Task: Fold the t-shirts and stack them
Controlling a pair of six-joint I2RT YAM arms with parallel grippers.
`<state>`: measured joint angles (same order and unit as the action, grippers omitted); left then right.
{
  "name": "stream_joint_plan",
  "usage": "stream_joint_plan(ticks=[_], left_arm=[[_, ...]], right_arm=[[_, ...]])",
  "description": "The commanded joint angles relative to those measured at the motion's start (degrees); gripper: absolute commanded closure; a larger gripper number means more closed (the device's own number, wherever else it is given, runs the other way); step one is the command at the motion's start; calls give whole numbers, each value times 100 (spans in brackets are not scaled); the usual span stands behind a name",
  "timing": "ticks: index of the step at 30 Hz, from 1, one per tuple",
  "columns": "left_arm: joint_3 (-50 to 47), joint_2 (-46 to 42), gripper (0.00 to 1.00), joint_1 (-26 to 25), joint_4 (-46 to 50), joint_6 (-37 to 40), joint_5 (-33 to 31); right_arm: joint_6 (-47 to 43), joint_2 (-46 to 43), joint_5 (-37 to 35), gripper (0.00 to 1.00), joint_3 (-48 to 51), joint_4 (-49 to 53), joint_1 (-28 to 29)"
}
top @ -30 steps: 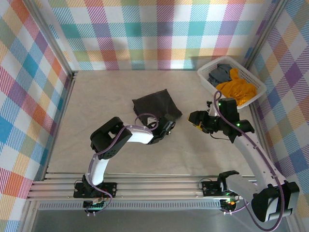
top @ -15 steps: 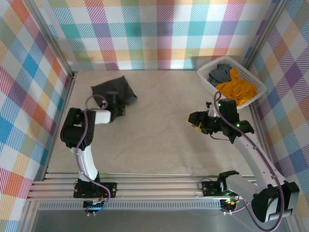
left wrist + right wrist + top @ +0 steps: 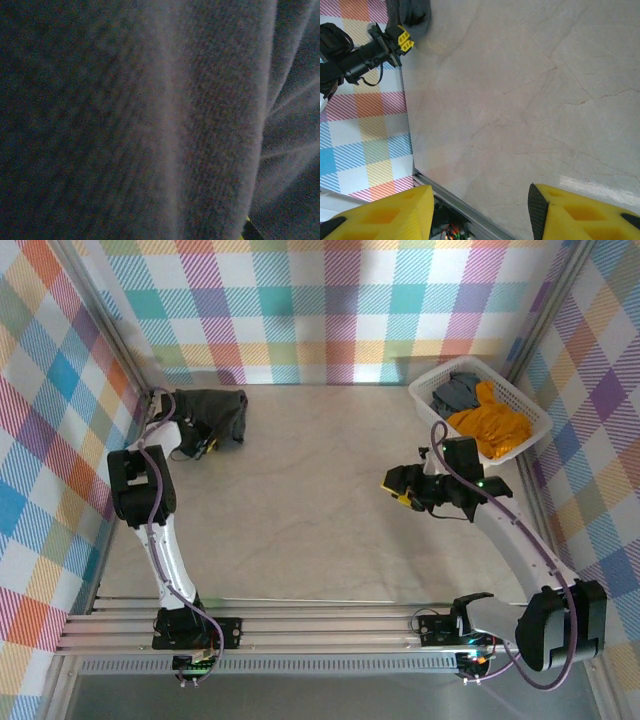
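Three t-shirts: one charcoal-black t-shirt (image 3: 215, 412), one orange t-shirt (image 3: 490, 428), one grey t-shirt (image 3: 455, 392). One white basket (image 3: 425, 408). Two arms: left arm (image 3: 150, 515), right arm (image 3: 512, 532). One table (image 3: 320, 510).

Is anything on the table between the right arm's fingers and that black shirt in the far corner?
Nothing visible does: only bare table lies between the right fingers and the black shirt.

The jaws of the left tool (image 3: 198, 438) are in view beside the charcoal t-shirt (image 3: 222, 405), upper left. The right tool (image 3: 480, 200) is cut off by the lower edge.
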<state>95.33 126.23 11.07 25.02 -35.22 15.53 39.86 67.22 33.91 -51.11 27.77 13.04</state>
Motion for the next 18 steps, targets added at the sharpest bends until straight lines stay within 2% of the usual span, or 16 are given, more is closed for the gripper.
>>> stream_joint_plan(ticks=[1, 3, 5, 6, 7, 8, 11, 12, 13, 18], left_arm=[[588, 406, 87, 128, 785, 718, -39], [706, 435, 80, 132, 772, 678, 59], [433, 217, 68, 131, 558, 472, 43], [104, -70, 47, 131, 365, 299, -86], [-239, -380, 10, 119, 181, 168, -241], [-717, -829, 0, 103, -146, 3, -441], [-1987, -2323, 0, 63, -736, -523, -816], [-2353, -2833, 0, 40, -854, -668, -814], [-2605, -3233, 0, 0, -858, -721, -811], [-3350, -5362, 0, -838, 74, -467, -1857]], right_arm=[[-17, 127, 171, 47, -293, -249, 96], [-30, 119, 204, 47, -287, -418, 157], [42, -23, 221, 47, -197, -736, 199], [114, -168, 187, 47, -128, -942, 208], [171, -325, 87, 47, -43, -1113, 208], [240, -535, -23, 46, 81, -1317, 208], [398, -1137, -369, 42, 287, -1756, 208], [470, -1311, -462, 36, 341, -1862, 210], [535, -1420, -489, 1, 392, -1987, 211], [469, -1959, -1118, 0, 373, -1522, 212]])
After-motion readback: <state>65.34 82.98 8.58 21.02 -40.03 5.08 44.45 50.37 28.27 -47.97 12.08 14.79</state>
